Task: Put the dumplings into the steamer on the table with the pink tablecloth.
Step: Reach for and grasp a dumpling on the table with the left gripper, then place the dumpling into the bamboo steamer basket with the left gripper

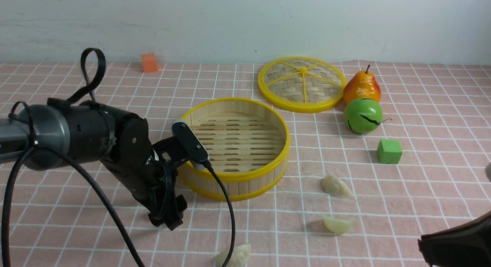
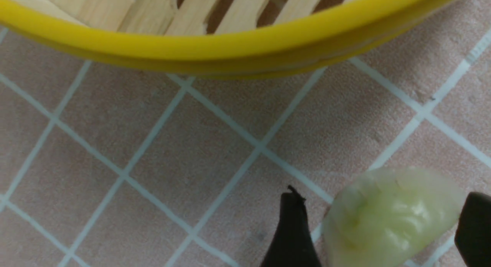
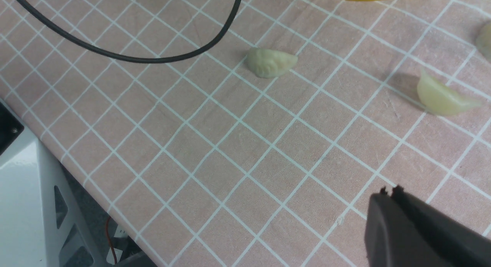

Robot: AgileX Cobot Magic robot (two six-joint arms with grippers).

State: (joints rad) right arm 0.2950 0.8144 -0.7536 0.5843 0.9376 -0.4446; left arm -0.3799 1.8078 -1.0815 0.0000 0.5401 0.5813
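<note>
The steamer (image 1: 234, 178) stands empty mid-table on the pink tablecloth (image 1: 422, 175). Its yellow rim shows in the left wrist view (image 2: 230, 48). My left gripper (image 1: 168, 219) points down at the cloth just in front of the steamer's left side. In its wrist view the gripper (image 2: 383, 196) is open, with one dumpling (image 2: 387, 221) lying on the cloth between its fingers. Three more dumplings lie in front of the steamer: one (image 1: 336, 186), another (image 1: 337, 224) and a third (image 1: 234, 256). My right gripper (image 3: 389, 190) is shut and empty, raised at the front right (image 1: 422, 242).
The flat woven lid (image 1: 302, 84) lies behind the steamer. A pear (image 1: 361, 86), a green round fruit (image 1: 363, 115) and a green cube (image 1: 389, 151) sit to the right. An orange cube (image 1: 149, 62) is far back left. A black cable (image 1: 226, 205) hangs before the steamer. The table's front edge (image 3: 76, 175) is near.
</note>
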